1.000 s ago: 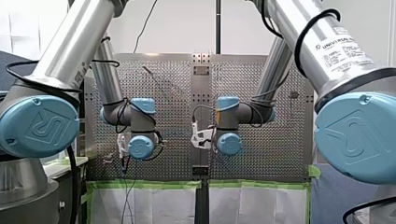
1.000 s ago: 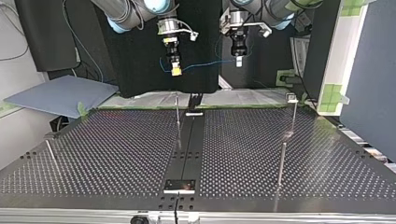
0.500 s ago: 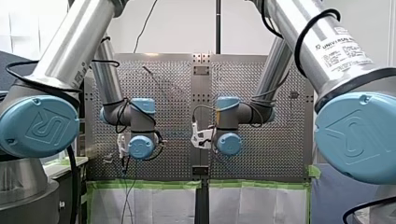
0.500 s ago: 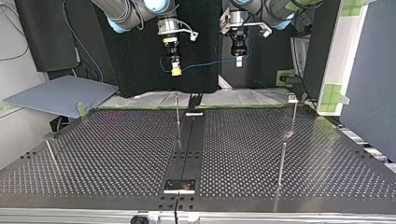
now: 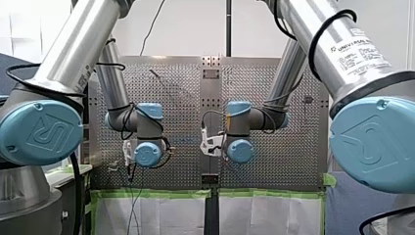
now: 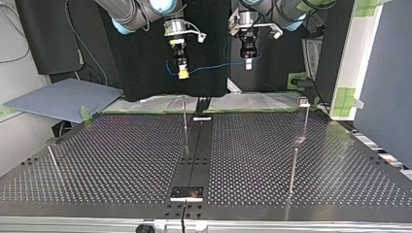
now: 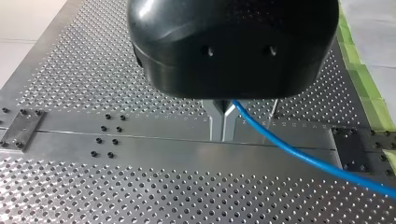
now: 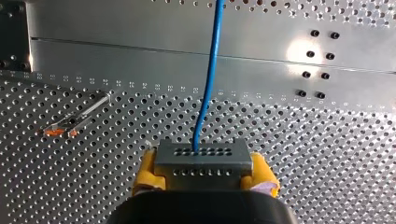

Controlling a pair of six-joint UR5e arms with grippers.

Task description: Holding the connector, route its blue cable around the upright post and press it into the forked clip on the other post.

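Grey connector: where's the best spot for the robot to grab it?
Take the grey connector by its two short ends, from behind, opposite the face the blue cable leaves. It is a flat block, and my right gripper's yellow pads clamp it that way.

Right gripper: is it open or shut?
Shut. In the right wrist view, my right gripper clamps the connector between its yellow pads.

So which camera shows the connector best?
The right wrist view: the connector sits close up between my right tool's yellow pads, pin holes visible. Top view shows it tiny; left wrist only the blue cable; front hides it.
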